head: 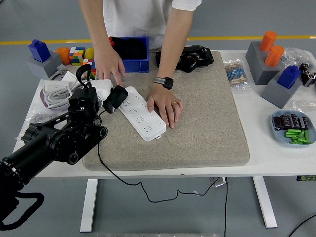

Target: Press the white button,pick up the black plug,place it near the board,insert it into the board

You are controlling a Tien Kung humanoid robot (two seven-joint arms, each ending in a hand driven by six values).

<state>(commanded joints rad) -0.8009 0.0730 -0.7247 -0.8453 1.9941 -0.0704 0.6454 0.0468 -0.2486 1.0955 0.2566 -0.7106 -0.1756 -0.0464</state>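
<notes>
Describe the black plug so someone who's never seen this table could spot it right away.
Start at the grey mat covering the table's middle, then find the long white power strip lying diagonally on its left part. The black plug sits at the strip's far left end, held by the robot's left hand, trailing a black cord.
</notes>
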